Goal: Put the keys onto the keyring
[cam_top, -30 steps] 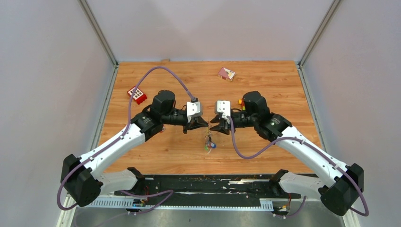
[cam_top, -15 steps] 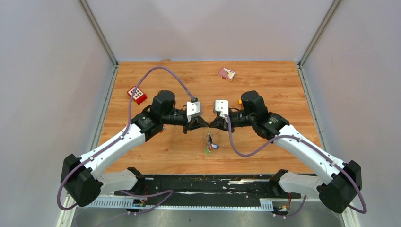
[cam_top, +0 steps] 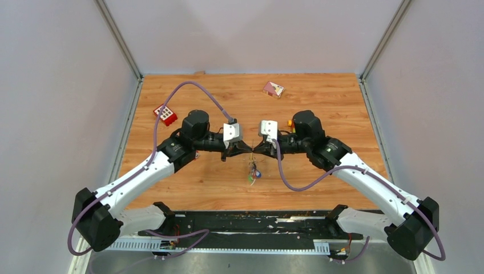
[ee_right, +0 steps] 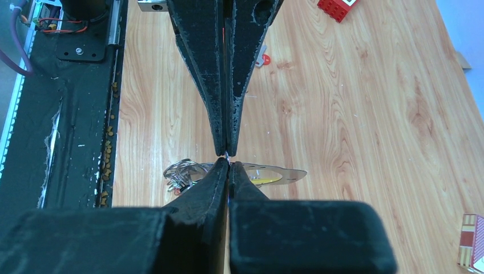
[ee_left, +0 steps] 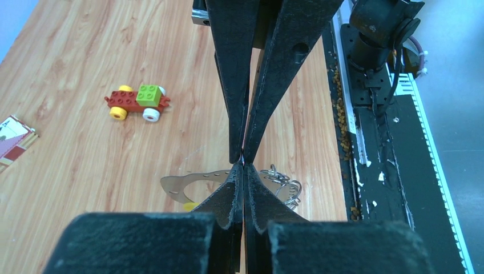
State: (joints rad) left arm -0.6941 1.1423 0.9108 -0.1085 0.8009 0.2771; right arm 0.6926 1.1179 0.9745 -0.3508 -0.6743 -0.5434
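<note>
— Well, what's new?
— Right gripper [ee_right: 228,163] has closed; its shut tips now meet those of the left gripper [ee_left: 242,168], also shut, mid-frame. Keys [cam_top: 253,174] and keyring [ee_left: 174,185] hang just beneath; a handover to the right gripper looks imminent.

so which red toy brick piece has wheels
The red, green and yellow brick car; the red block with white squares has no wheels.

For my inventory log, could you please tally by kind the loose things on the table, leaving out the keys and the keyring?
Red block with white squares: 1
Toy brick car: 1
Pink-and-white card: 1
Small grey-and-red thing: 1
Total: 4
</note>
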